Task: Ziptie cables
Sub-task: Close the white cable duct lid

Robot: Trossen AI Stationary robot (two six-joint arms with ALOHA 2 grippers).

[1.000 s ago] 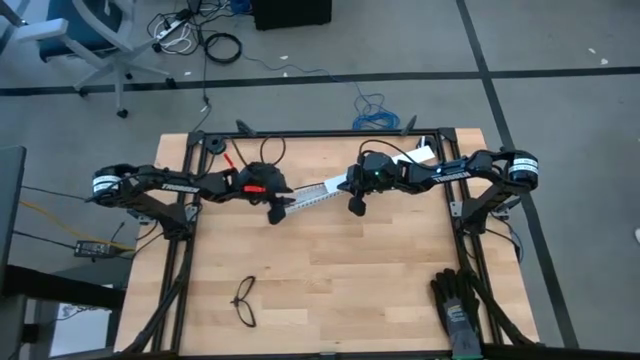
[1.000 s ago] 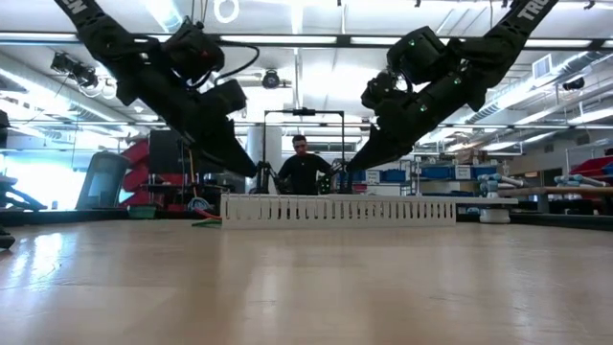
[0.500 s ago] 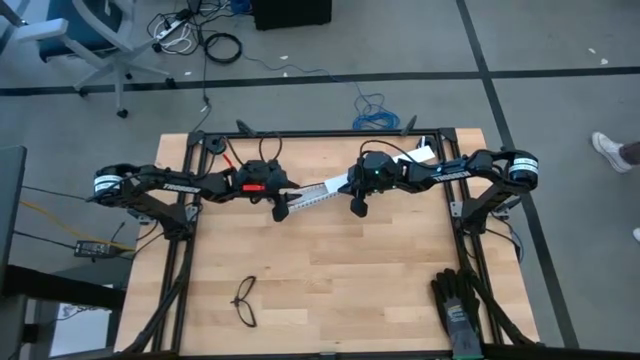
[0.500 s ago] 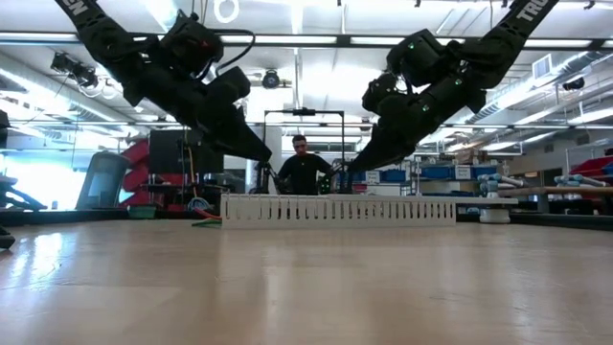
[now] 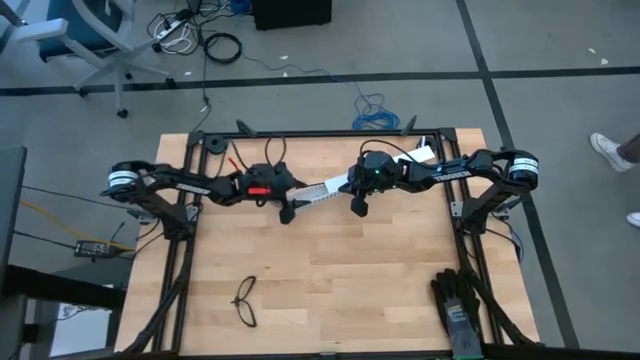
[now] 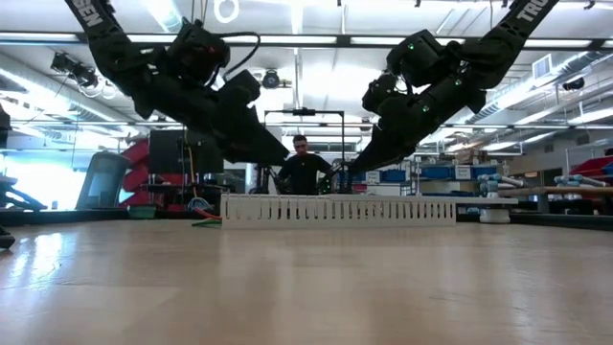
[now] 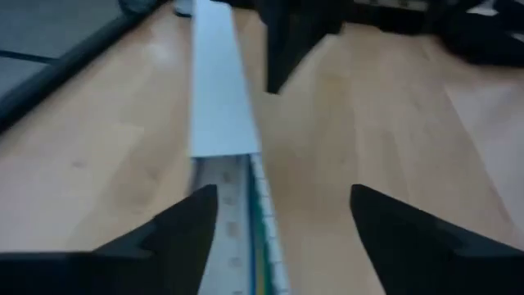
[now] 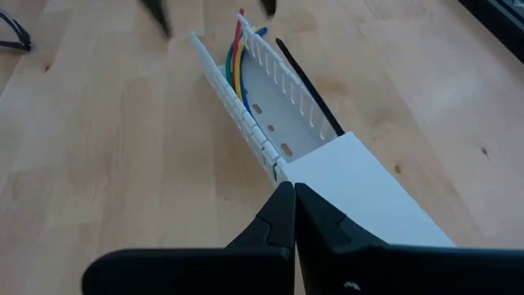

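Note:
A white slotted cable duct (image 5: 330, 188) lies slantwise on the table's far half, and a flat white cover (image 8: 360, 188) closes its far right part. The cables (image 8: 237, 57), red, yellow, green and blue wires, lie inside the open part. The ziptie (image 8: 307, 82), a thin dark strip, lies on the table along the duct's side. My left gripper (image 7: 284, 197) hangs open over the duct's left end, one finger on either side of it. My right gripper (image 8: 288, 190) is shut and hovers over the cover's edge.
Black glasses (image 5: 245, 300) lie near the front left and a black glove (image 5: 458, 300) at the front right corner. A black frame (image 5: 320, 133) runs round the table's edges. A person (image 6: 305, 172) stands in the room behind the duct.
My left gripper has gone toward the table's right, farther along the duct, and its fingers have tipped up nearer to level. The duct, the cables and my right gripper have kept still.

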